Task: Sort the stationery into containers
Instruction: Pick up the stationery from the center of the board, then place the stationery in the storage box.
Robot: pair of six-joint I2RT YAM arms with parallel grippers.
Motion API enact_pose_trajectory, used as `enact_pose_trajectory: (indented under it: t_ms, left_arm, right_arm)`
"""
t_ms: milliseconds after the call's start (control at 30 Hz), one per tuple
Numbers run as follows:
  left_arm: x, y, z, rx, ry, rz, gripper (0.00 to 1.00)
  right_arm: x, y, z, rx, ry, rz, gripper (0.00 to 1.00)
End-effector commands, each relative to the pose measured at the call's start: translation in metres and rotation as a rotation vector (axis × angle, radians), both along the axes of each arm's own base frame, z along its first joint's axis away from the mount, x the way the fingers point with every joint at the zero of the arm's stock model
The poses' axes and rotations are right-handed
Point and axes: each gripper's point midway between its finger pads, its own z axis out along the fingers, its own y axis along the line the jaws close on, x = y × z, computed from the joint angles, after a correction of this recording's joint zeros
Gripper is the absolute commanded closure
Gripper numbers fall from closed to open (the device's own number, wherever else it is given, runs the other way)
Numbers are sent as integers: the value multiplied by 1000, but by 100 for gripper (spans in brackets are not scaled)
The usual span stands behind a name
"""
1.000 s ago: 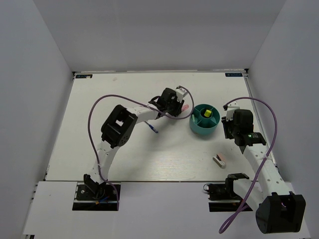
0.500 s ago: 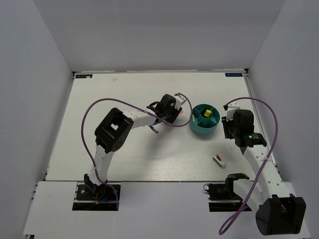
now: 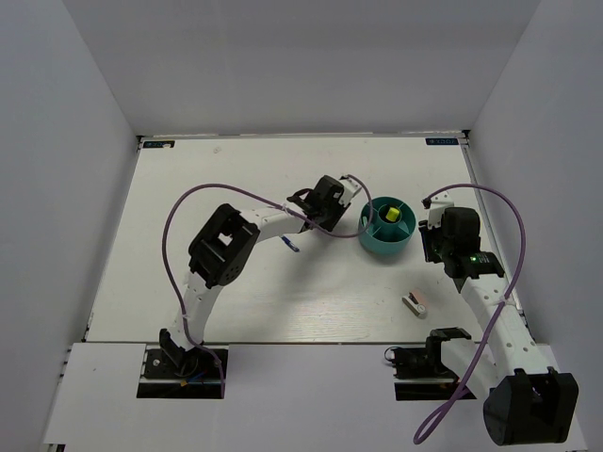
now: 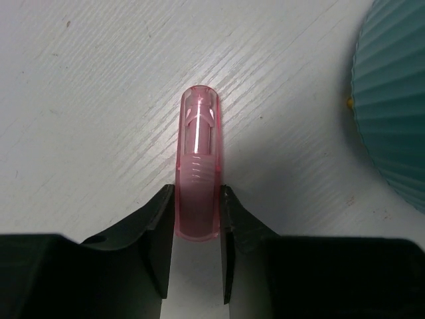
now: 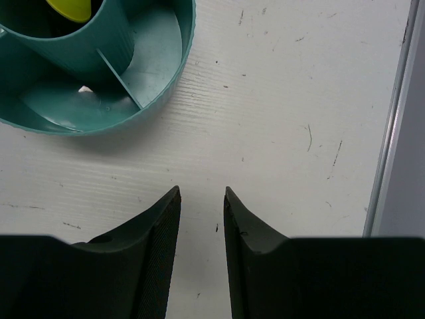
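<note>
White table (image 3: 236, 301) in a grey-walled cell. Your pink marker (image 4: 199, 153) sits just beside the teal organiser (image 4: 392, 100), clamped at its rear end by the left gripper (image 4: 197, 196) (presumably so the capped end leads into a compartment). The left arm stretches forward, wrist low; the right gripper (image 5: 201, 199) hovers beside the organiser, fingers slightly parted, empty

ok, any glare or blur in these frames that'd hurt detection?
Left wrist: sharp, but a white glare streak runs along the pink marker; the teal organiser is cropped at the right edge. Right wrist: in focus, even light, the right gripper near-black with little detail. Top external: evenly lit, no glare, but the blue pen is tiny.
</note>
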Motion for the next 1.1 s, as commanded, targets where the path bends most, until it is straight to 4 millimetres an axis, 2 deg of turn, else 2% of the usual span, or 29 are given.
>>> enact_pose_trajectory:
  t_ms: [0,100,200,267,300,333,400,433,500,567,600,667,700,767,833,1067]
  left_arm:
    - [-24,30,-47,160,117,4,67]
    - [-25,34,-47,168,117,10,71]
    - [-28,35,-43,165,114,14,79]
    - [-23,29,-19,109,76,26,80]
    - [-29,33,-19,111,93,31,83]
    - [-28,28,10,57,60,24,85]
    - [-34,30,20,16,59,42,87]
    - [-33,28,55,-40,15,49,88]
    - [-38,32,67,-94,21,98,91]
    - [-45,31,97,-170,19,133,94]
    - [-51,34,104,-177,35,142,95]
    - [-57,27,120,-241,64,182,98]
    - [-64,27,122,-244,96,182,100]
    - [-71,15,134,-325,152,207,100]
    - [-73,4,143,-409,218,255,100]
    - [-77,-33,154,-620,384,345,100]
  right_arm:
    - [5,0,9,0,-47,1,64]
    - [4,-1,8,1,-45,-2,64]
    - [5,-1,9,2,-51,-3,64]
    - [4,-1,8,2,-47,0,64]
    - [4,0,10,2,-50,1,64]
    - [5,0,10,6,-51,3,64]
    - [4,1,9,7,-46,3,64]
    - [5,0,10,5,-53,2,64]
    - [4,2,9,11,-49,10,64]
    - [5,1,11,11,-57,7,64]
    - [4,2,10,12,-51,11,64]
    - [4,2,11,12,-55,8,64]
    - [4,3,11,13,-55,13,64]
    - [4,3,11,15,-55,15,64]
    - [4,2,11,13,-56,12,64]
    - [4,2,12,15,-59,10,64]
